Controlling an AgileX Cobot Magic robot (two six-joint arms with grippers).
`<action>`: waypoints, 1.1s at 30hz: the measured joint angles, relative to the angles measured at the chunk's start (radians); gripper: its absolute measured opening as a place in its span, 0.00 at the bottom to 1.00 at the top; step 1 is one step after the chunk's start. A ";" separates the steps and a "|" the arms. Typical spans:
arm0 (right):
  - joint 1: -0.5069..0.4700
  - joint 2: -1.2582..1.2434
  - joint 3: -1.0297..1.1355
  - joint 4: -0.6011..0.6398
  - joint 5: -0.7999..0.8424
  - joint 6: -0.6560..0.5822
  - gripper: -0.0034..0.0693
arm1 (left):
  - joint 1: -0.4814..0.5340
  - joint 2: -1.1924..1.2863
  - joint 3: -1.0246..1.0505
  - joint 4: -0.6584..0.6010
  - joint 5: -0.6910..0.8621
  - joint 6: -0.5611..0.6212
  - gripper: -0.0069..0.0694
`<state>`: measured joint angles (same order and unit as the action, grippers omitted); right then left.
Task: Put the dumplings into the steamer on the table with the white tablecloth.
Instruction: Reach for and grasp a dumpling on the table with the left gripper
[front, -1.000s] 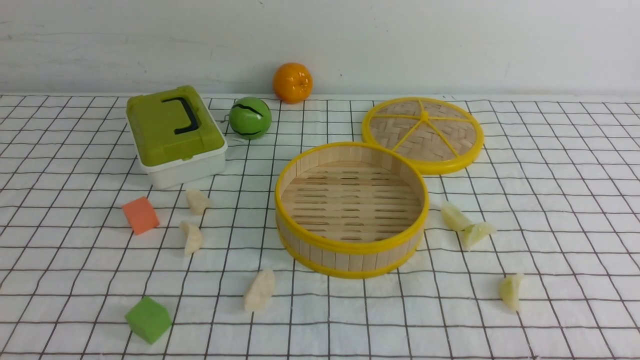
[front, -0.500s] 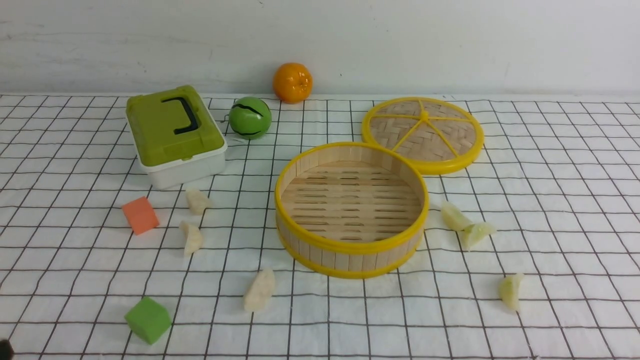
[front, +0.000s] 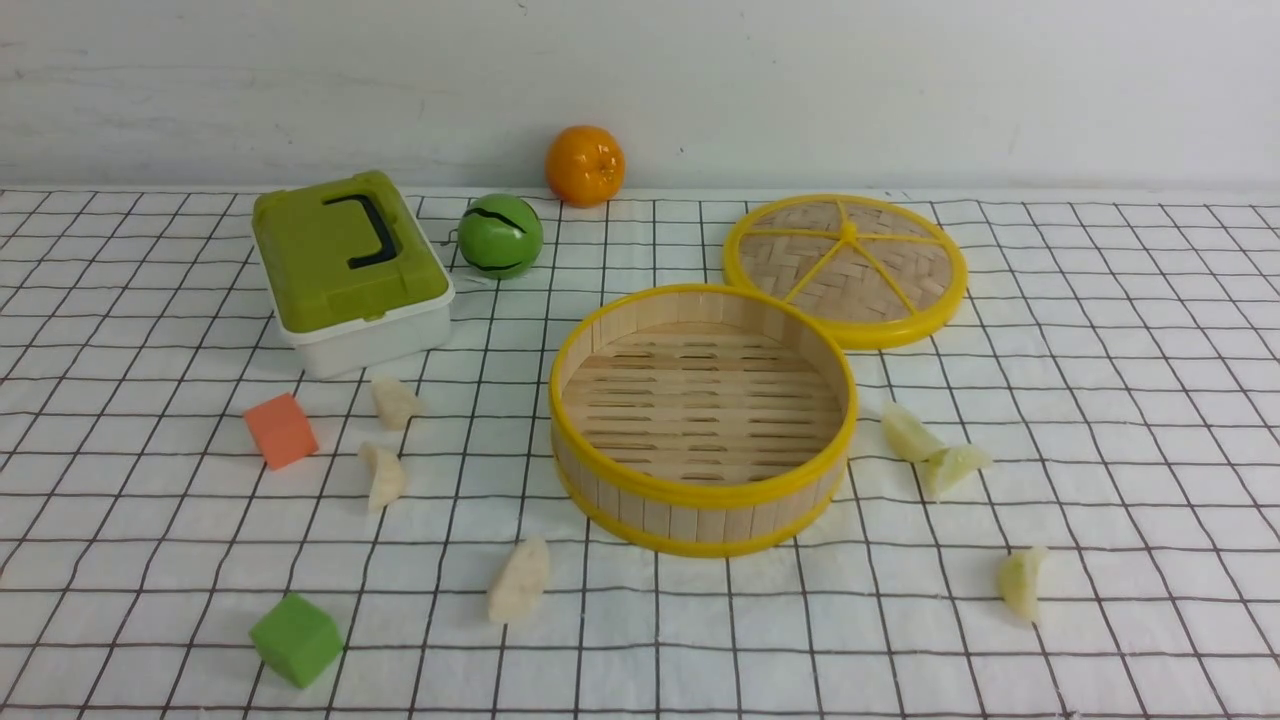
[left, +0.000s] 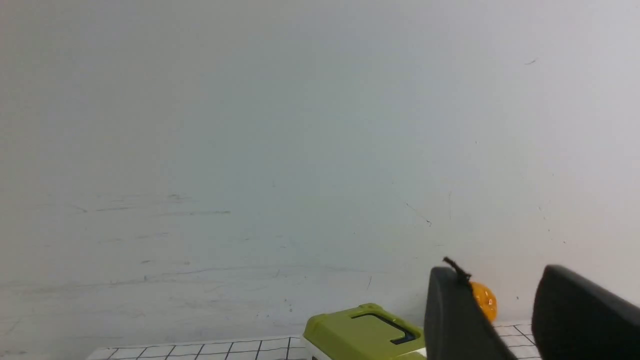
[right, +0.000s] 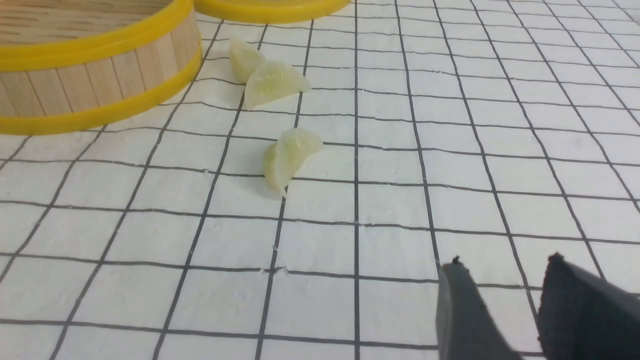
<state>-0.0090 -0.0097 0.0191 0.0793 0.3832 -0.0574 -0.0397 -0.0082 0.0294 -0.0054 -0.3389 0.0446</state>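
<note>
Three cream dumplings lie left of the steamer and three green dumplings lie to its right, all outside it. The nearest of each colour has its long axis roughly near-to-far. The table has a white gridded cloth, with a plain wall behind. The left tool and right tool stand parted and empty.

Two pale green dumplings touch each other just beside the steamer. A third dumpling lies farther from it. The right gripper fingers stand apart, empty, above the surface.
</note>
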 joint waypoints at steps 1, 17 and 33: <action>0.000 0.000 0.000 0.000 0.000 0.000 0.38 | 0.000 0.000 0.000 0.000 0.000 -0.012 0.40; 0.000 0.000 0.000 0.000 0.000 0.000 0.38 | 0.000 0.000 0.000 -0.006 -0.025 -0.483 0.40; 0.000 0.000 0.000 0.000 0.000 0.000 0.38 | 0.000 0.337 -0.517 0.050 0.522 -0.501 0.07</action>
<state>-0.0090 -0.0097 0.0191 0.0793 0.3832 -0.0574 -0.0397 0.3286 -0.4871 0.0444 0.1835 -0.4567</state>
